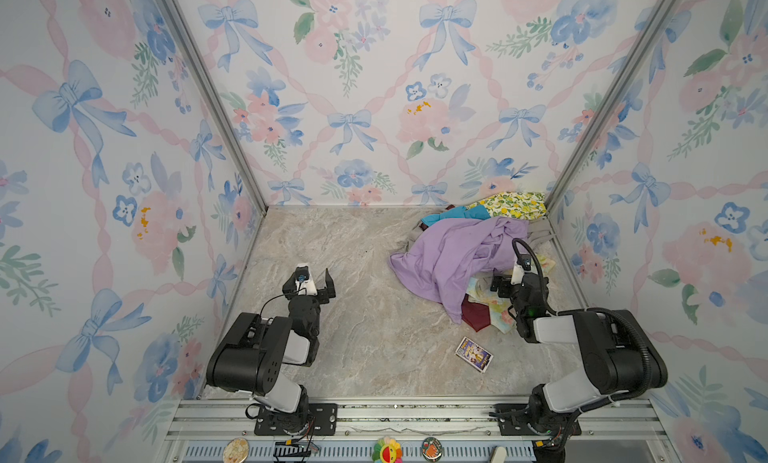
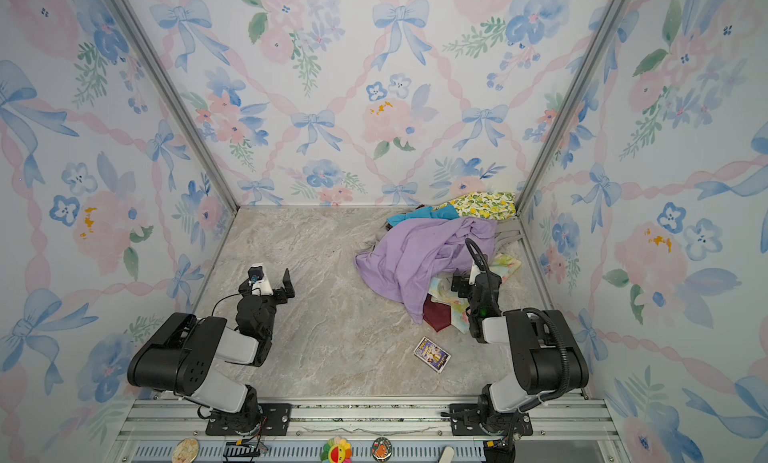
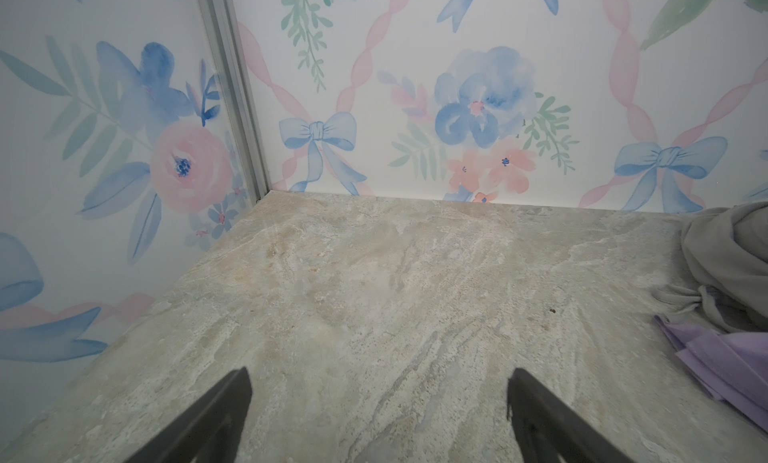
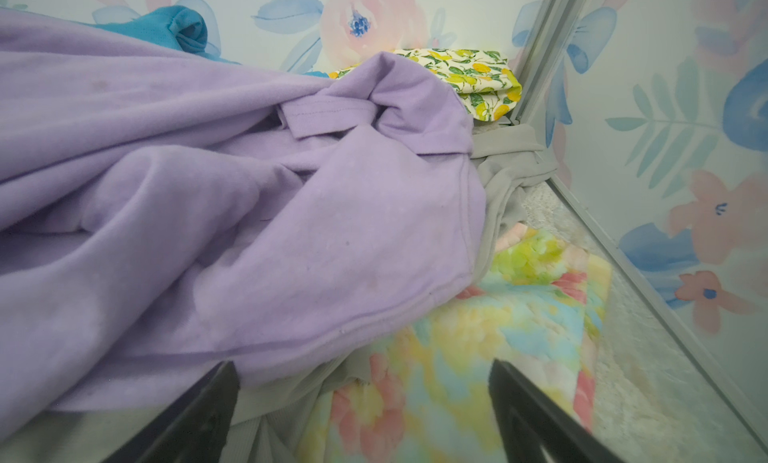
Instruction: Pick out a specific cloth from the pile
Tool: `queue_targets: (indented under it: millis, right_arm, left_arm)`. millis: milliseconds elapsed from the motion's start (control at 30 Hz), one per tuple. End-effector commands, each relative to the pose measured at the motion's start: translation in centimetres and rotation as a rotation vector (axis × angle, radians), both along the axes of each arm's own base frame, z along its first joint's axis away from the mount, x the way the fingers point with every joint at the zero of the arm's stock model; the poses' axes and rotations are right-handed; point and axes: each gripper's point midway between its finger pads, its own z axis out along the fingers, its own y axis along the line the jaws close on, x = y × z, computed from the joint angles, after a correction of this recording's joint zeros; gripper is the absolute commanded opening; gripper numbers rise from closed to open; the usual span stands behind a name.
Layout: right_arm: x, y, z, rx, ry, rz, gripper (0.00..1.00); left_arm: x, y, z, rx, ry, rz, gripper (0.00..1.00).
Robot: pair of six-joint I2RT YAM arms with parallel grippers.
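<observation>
Matt, smooth stone-look tabletop (image 1: 353, 274), soft matt lavender fleece (image 4: 249, 211), faintly shiny maroon cloth (image 1: 476, 315) at 6 o'clock of the pile (image 1: 469, 257), soft floral cloth (image 4: 478, 357), brushed metal posts (image 1: 212, 95), glossy printed card (image 1: 473, 354)

1. Three walls (image 1: 353, 86) have pale paper with blue bows, pink ribbons and flowers.
2. Metal posts (image 1: 210, 95) stand in the back corners.
3. The counter (image 1: 332, 249) looks like light, swirly stone.
4. A metal rail (image 1: 415, 415) runs along the front.
</observation>
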Motion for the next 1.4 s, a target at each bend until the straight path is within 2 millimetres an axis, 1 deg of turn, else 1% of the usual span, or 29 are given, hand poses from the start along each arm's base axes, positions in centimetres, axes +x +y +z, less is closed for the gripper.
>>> queue_targets:
  millis: [0, 433, 533, 767, 900, 967, 1000, 1067, 1133, 1233, 1367]
  right_arm:
    - [0.3, 0.1, 0.5, -0.001, -0.01, 0.005, 0.97]
    - [0.2, -0.2, 0.5, -0.009, -0.015, -0.013, 0.97]
    - [-0.2, -0.7, 0.7, -0.001, -0.032, -0.044, 0.97]
    - [-1.3, -0.7, 1.2, 0.001, -0.096, -0.037, 0.97]
    - [-1.5, -0.7, 1.3, 0.001, -0.106, -0.04, 0.97]
    - [-1.7, -0.9, 1.4, 0.001, -0.122, -0.047, 0.97]
    - [-1.9, -1.0, 1.4, 0.003, -0.128, -0.052, 0.97]
    - [-2.0, -1.1, 1.5, 0.004, -0.133, -0.058, 0.97]
    - [-2.0, -1.0, 1.5, 0.005, -0.137, -0.058, 0.97]
    - [-2.3, -1.3, 1.6, 0.004, -0.149, -0.074, 0.97]
    - [-2.5, -1.4, 1.6, 0.0, -0.159, -0.084, 0.97]
  left_arm:
    - [0.4, 0.1, -0.3, 0.011, 0.018, 0.007, 0.98]
    - [0.2, -0.1, -0.2, 0.022, 0.019, 0.014, 0.98]
    - [-0.3, -0.8, 0.1, 0.05, 0.007, -0.002, 0.98]
    - [-0.5, -0.8, 0.5, 0.052, -0.005, 0.004, 0.98]
    - [-0.7, -0.6, 0.9, 0.048, -0.015, 0.025, 0.98]
    - [-0.4, -0.6, 1.3, 0.065, -0.001, 0.051, 0.98]
    - [0.0, -1.0, 1.3, 0.08, 0.029, 0.053, 0.98]
    - [0.3, -1.4, 2.3, 0.114, 0.033, 0.085, 0.98]
    - [0.6, -2.2, 3.8, 0.154, 0.025, 0.106, 0.98]
    - [1.2, -3.3, 6.3, 0.093, -0.003, 0.077, 0.98]
    - [1.9, -4.7, 8.2, 0.06, 0.005, 0.028, 0.98]
